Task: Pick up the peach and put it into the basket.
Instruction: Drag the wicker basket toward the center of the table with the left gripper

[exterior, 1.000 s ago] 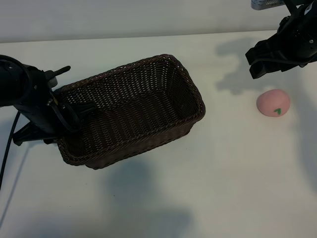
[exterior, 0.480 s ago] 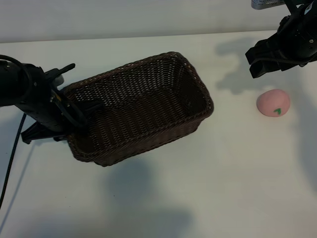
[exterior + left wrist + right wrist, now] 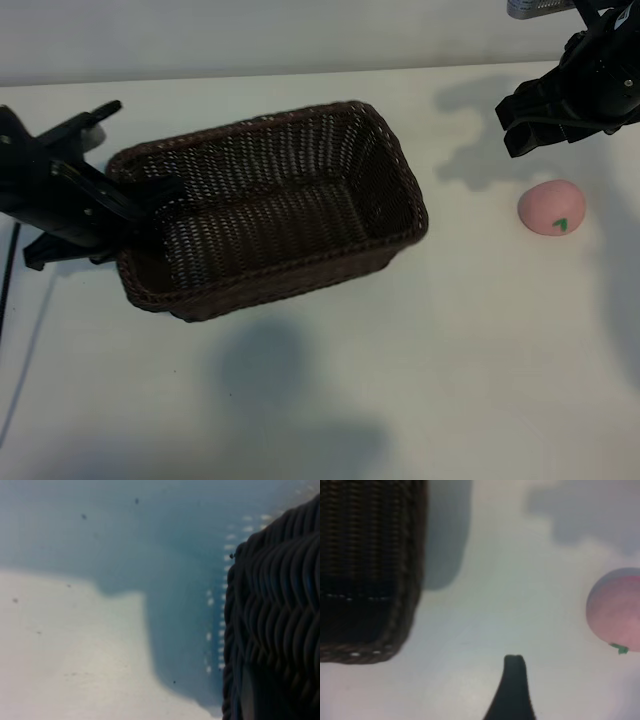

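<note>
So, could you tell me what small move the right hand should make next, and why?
Probably keep the right hand still while the left hand moves the basket. The peach lies on the table, untouched and outside the basket, and this hand hangs open close beside it, while the left hand is at the basket's far end.

White tabletop (image 3: pixel 420 380) filling nearly the whole exterior view, matte and unmarked. Along the 12 o'clock edge runs a pale grey wall (image 3: pixel 250 35) — the seam between the two is a faint, slightly slanted line. Light falls from above: soft grey shadows (image 3: pixel 270 400) lie toward 6 o'clock, another patch toward 1 o'clock.
</note>
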Robot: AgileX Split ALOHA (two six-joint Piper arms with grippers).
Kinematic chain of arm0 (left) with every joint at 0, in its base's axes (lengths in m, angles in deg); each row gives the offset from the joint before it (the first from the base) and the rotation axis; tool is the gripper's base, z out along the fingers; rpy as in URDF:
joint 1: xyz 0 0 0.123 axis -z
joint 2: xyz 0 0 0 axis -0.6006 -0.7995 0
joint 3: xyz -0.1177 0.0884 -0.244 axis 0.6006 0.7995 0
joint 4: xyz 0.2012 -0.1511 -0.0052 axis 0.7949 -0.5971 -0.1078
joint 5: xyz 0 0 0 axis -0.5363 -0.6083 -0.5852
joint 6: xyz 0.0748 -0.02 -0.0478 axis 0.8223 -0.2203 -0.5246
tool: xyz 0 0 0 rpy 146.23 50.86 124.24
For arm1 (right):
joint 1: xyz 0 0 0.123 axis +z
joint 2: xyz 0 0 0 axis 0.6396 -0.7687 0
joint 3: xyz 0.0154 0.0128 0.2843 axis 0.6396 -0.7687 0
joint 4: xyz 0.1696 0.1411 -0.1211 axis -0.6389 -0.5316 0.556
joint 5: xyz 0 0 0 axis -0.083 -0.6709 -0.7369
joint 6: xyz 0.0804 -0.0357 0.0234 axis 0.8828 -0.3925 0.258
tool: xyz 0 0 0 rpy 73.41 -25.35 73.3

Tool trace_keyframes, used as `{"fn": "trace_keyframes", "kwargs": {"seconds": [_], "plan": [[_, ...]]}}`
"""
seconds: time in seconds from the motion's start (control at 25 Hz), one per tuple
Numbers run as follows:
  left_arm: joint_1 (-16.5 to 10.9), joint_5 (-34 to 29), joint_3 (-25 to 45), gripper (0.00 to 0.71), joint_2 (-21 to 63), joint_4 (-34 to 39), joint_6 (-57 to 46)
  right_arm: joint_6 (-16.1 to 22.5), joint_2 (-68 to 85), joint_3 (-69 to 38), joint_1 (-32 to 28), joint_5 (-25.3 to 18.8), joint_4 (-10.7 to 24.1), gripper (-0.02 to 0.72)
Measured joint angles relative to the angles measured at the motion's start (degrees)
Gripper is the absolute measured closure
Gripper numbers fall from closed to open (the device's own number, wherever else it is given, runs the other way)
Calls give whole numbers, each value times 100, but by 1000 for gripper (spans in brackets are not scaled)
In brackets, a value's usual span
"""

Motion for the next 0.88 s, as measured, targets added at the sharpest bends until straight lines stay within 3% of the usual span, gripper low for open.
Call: {"fn": "trace_keyframes", "kwargs": {"seconds": [0.32,0.88], "plan": [[-83,-294,-165,546,30,-686,1182,0,0,0,0,0,0,108],[-1,-1438,-2608,546,-951,-276,1319,0,0,0,0,-28,0,108]]}}
